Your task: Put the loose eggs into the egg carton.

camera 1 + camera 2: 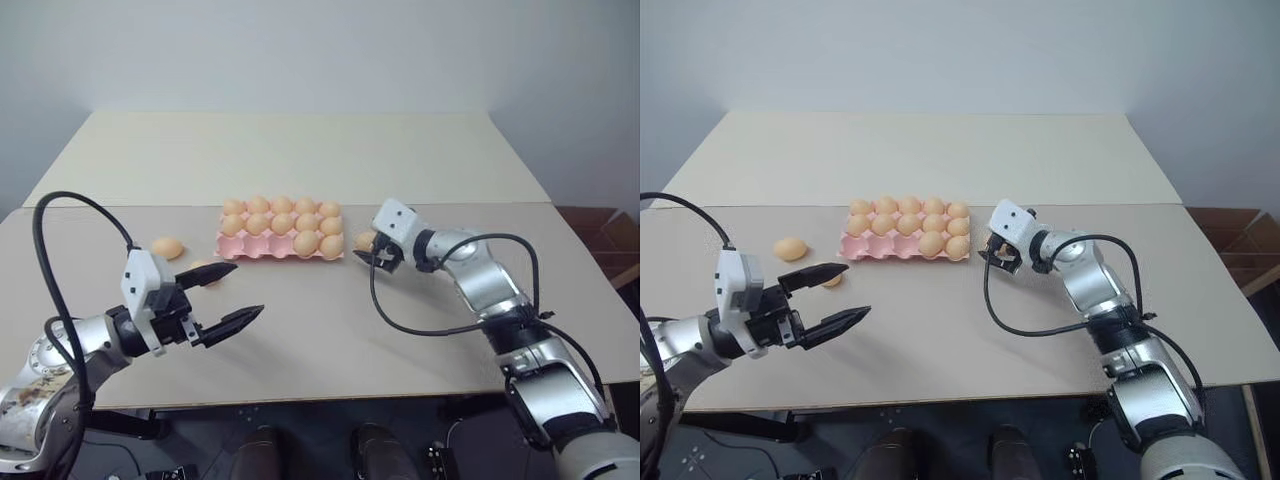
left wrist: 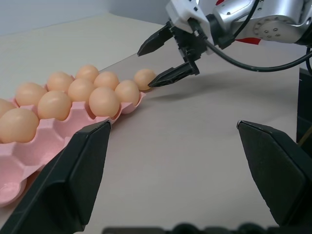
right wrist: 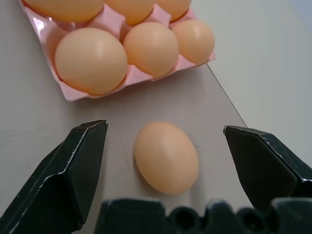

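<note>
Overhead, head view: the egg carton [image 1: 245, 253] sits mid-desk [image 1: 330, 330] with twelve eggs seated and three cups empty along its near row. Three loose eggs are visible on the desk. One [image 1: 365, 240] lies just beside the carton at its 3 o'clock, and two [image 1: 167, 247] [image 1: 200, 268] lie at its 8 o'clock. My right gripper [image 1: 378, 255] stands wide at the first egg, and my left gripper [image 1: 248, 290] hangs wide and empty near the other two.

Left wrist view: my right gripper's tips bracket the egg at the carton's end, apparently without touching it.

Right wrist view: that egg lies centred between my spread fingers, with the carton at 12 o'clock. The step in hand is, in my judgement, the grasp. I should keep the egg centred, close gently across its narrow width, and lift before crossing the carton's rim.
</note>
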You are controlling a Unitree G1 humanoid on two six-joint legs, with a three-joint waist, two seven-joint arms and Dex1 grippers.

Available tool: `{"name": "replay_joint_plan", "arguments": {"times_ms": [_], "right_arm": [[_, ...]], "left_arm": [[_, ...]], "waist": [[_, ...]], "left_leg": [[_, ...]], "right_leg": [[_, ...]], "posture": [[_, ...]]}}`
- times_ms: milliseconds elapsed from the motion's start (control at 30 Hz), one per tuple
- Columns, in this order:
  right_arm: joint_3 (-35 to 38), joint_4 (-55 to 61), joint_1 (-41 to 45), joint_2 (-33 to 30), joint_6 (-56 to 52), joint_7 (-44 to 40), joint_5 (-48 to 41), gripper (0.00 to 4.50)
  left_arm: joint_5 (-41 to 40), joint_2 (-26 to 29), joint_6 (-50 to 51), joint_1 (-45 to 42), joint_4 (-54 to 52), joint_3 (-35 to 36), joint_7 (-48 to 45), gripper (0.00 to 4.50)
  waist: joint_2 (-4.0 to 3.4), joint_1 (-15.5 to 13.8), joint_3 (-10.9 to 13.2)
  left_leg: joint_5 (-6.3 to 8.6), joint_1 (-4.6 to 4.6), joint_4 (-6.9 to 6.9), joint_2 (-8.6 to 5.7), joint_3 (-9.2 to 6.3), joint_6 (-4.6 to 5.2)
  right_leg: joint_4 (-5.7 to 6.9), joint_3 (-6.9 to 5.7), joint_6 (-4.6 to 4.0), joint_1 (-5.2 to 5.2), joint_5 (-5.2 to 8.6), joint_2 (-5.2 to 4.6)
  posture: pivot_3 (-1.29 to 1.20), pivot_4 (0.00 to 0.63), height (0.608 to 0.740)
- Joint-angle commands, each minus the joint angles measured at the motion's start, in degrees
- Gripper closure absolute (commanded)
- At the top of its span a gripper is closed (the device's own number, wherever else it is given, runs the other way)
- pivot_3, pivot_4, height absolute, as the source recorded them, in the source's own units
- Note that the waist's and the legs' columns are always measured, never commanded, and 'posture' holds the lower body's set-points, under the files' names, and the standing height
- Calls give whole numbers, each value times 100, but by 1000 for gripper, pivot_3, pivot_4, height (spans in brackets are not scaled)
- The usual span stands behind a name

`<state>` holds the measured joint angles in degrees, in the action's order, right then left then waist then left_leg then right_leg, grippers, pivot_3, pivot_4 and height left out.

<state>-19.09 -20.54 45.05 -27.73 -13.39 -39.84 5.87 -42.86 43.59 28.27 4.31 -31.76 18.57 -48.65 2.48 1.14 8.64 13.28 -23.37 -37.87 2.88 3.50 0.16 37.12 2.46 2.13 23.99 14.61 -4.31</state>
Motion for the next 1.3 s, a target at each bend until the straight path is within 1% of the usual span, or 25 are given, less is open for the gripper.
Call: {"name": "replay_joint_plan", "arguments": {"times_ms": [33, 467, 500, 567, 700, 733, 800, 900, 1000, 1067, 1133, 1200, 1300], "right_arm": [[-73, -357, 245, 30, 465, -50, 273, 16], [-118, -1280, 629, 241, 733, 23, 780, 16], [-125, -1365, 665, 262, 763, 48, 824, 403], [-126, -1519, 738, 306, 822, 85, 895, 918], [-90, -1673, 809, 363, 933, 116, 955, 2302], [-69, -1664, 803, 370, 946, 124, 956, 2464], [-1, -1537, 738, 355, 946, 140, 930, 2601], [287, -900, 457, 294, 706, 198, 727, 2748], [879, 510, -19, 423, -46, 328, 251, 2852], [1327, 1741, -356, 788, -862, 501, -291, 2869], [1627, 2815, -602, 1324, -1696, 720, -880, 2900], [1569, 3452, -802, 1804, -2214, 978, -1118, 2927], [1056, 3633, -997, 2444, -2490, 1397, -1055, 2959]], "left_arm": [[-22, 64, -39, -18, -122, 42, -64, 0], [123, 21, -138, 76, -20, 89, -191, 0], [136, 15, -144, 85, -18, 91, -195, 0], [161, 9, -166, 111, -11, 98, -208, 0], [165, -34, -171, 188, -26, 140, -152, 0], [157, -56, -168, 223, -24, 178, -133, 0], [85, -130, -146, 326, 13, 319, -73, 0], [-93, -387, -212, 505, 92, 626, 25, 0], [-271, -699, -297, 740, 70, 976, 154, 0], [-456, -879, -345, 949, 84, 1253, 162, 0], [-567, -998, -416, 1138, 155, 1471, 118, 0], [-579, -1028, -442, 1262, 221, 1597, 95, 0], [-638, -970, -385, 1307, 288, 1661, 109, 0]], "waist": [[0, 0, 0], [-1, 7, 1], [-1, 7, 1], [-1, 14, 1], [-2, 15, 1], [-2, 16, 1], [-2, 22, 1], [-2, 20, 1], [-2, 7, 1], [-2, 17, 1], [-3, 52, 1], [-3, 67, 1], [-3, 79, -2]], "left_leg": [[0, -2, 0, 0, 0, 0], [0, -3, 0, 0, 1, -1], [0, -4, 0, 0, 1, -1], [0, -4, 0, 0, 2, -1], [0, -3, 0, 0, 2, -1], [0, -3, 0, 0, 2, -1], [0, -3, 0, 1, 2, -1], [0, -4, 0, 2, 1, -1], [0, -8, 0, 3, 0, -1], [0, -11, 0, 5, -1, -1], [0, -11, 0, 9, -7, -1], [0, -4, 0, 12, -13, -2], [0, 14, 0, 7, -6, -3]], "right_leg": [[0, 0, 0, 2, 0, 0], [2, 0, -1, 4, -2, -1], [2, 0, -1, 4, -2, -1], [3, 1, -1, 5, -2, -2], [4, 0, -2, 5, -2, -2], [4, 0, -2, 5, -2, -2], [4, 1, -2, 5, -2, -2], [4, 0, -2, 6, -2, -2], [5, -1, -1, 10, -3, -5], [8, -1, 0, 13, -3, -5], [14, 1, -1, 17, -4, -3], [27, 0, -1, 17, -4, -2], [37, -2, -3, 5, -3, -4]], "posture": [[0, 150, 740], [0, 150, 740], [0, 150, 740], [0, 150, 740], [0, 150, 740], [0, 150, 740], [0, 150, 740], [0, 150, 740], [0, 150, 740], [0, 150, 740], [0, 150, 740], [0, 150, 740], [0, 150, 740]]}}
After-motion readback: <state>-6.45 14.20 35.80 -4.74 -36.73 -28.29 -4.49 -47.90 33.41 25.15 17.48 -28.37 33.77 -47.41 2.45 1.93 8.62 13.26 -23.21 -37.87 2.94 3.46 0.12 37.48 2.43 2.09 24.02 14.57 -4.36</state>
